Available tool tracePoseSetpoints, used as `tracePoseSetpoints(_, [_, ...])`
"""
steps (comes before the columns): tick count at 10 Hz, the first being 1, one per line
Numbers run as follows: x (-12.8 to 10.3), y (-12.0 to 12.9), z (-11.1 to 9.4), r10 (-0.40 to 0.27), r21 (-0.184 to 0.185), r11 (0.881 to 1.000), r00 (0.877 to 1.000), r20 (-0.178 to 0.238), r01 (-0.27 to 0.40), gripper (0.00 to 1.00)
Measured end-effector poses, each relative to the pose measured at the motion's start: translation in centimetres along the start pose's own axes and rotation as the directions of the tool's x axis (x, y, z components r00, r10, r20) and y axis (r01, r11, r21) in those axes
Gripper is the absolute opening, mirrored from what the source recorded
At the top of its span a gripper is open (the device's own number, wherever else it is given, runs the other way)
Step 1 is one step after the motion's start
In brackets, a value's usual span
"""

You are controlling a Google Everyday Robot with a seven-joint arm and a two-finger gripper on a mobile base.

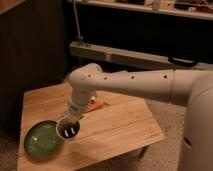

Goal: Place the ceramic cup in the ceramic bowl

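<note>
— Bowl (pixel 42 141) nearest, is it?
— Yes. The green bowl lies flat at the front left corner of the wooden table (pixel 120 127).
— And the cup?
— The cup (pixel 63 134) is at the bowl's right rim, overlapping its edge. It is mouth up, with the dark inside showing. I cannot tell whether it touches the bowl or hangs just above it.
— What has hold of it?
— The gripper (pixel 69 127) reaches down onto it from above, jaws closed on the cup and set narrow.
— Behind that?
— The white arm (pixel 130 82) stretches in from the right. A small orange thing (pixel 96 105) lies on the table just behind its wrist. Farthest back, a grey rail (pixel 140 56) runs under dark shelves.
</note>
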Motion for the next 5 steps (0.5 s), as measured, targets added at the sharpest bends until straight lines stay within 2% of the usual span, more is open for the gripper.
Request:
tracePoseSetpoints(1, [-1.0, 0.6, -1.7, -0.004, -0.008, 1.0, 1.0, 0.007, 0.004, 0.0])
tracePoseSetpoints(2, [-3.4, 1.7, -4.5, -0.019, -0.025, 1.0, 1.0, 0.009, 0.019, 0.0])
tracePoseSetpoints(5, [-8.6, 3.6, -7.6, -0.054, -0.06, 0.997, 0.998, -0.015, 0.053, 0.0])
